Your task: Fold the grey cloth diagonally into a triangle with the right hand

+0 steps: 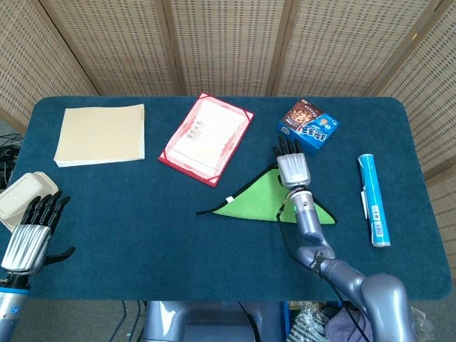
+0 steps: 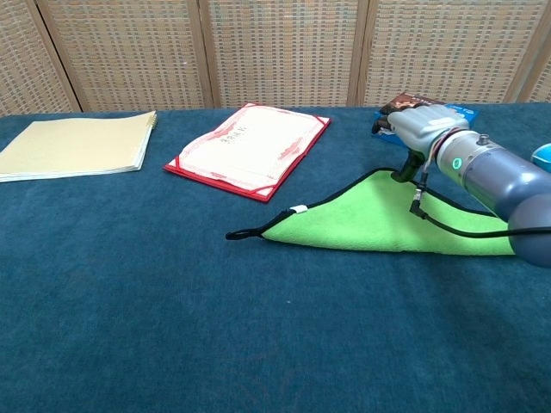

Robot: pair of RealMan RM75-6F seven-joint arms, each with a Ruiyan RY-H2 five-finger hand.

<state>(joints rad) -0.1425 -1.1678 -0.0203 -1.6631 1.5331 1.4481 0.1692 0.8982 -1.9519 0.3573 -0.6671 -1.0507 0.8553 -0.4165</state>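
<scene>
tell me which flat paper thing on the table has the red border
The certificate, lying in the middle at the back of the table. The notepad to its left is plain tan, with no border.

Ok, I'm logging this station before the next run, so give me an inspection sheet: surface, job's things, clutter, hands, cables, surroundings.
Surface: table covered in dark blue fabric.
Job's things: cloth lies folded in a triangle, green side up, black edging, with a small white tag on its left edge.
Clutter: tan notebook, red-bordered certificate, blue snack box, blue tube, beige lidded container at the left edge.
Hands: right hand is over the cloth's far corner, holding nothing; whether it touches cannot be told. Left hand is at the near left edge, fingers apart.
Cables: thin black cable along the right forearm, over the cloth.
Surroundings: woven panel screens behind the table.
</scene>
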